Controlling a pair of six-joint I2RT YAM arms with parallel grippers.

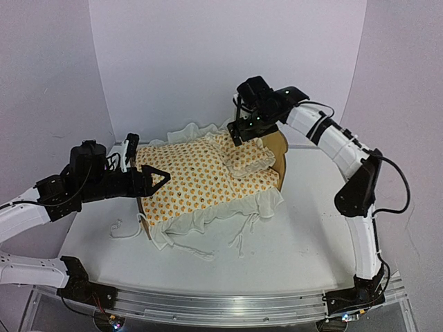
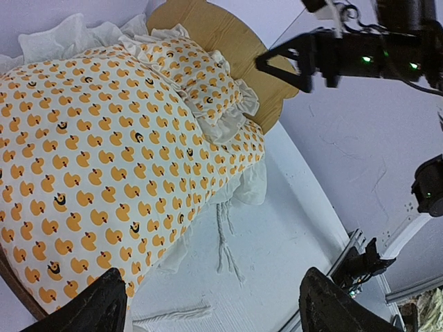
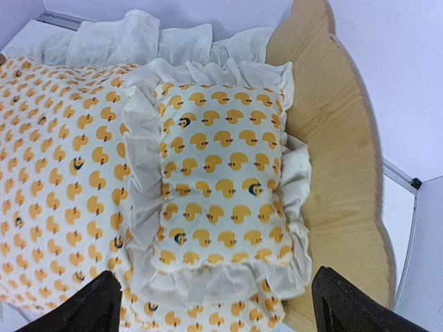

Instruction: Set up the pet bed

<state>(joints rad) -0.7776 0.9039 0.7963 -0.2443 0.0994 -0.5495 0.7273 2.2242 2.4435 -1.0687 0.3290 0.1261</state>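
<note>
The pet bed stands mid-table, its plywood headboard (image 1: 279, 147) at the right and a strip of footboard (image 1: 142, 216) at the left; its base is hidden. The duck-print bedding (image 1: 190, 180) with white ruffles covers it. The small matching pillow (image 1: 243, 159) lies against the headboard. My left gripper (image 1: 156, 178) is open and empty, above the foot end of the bedding (image 2: 104, 152). My right gripper (image 1: 243, 131) is open and empty, hovering just above the pillow (image 3: 218, 173), beside the headboard (image 3: 346, 173). The left wrist view also shows the pillow (image 2: 194, 76).
White tie cords (image 1: 242, 238) trail from the bedding's front edge onto the white table (image 1: 297, 228); another cord (image 1: 121, 229) lies by the footboard. White walls enclose the back and sides. The metal rail (image 1: 228, 304) runs along the near edge.
</note>
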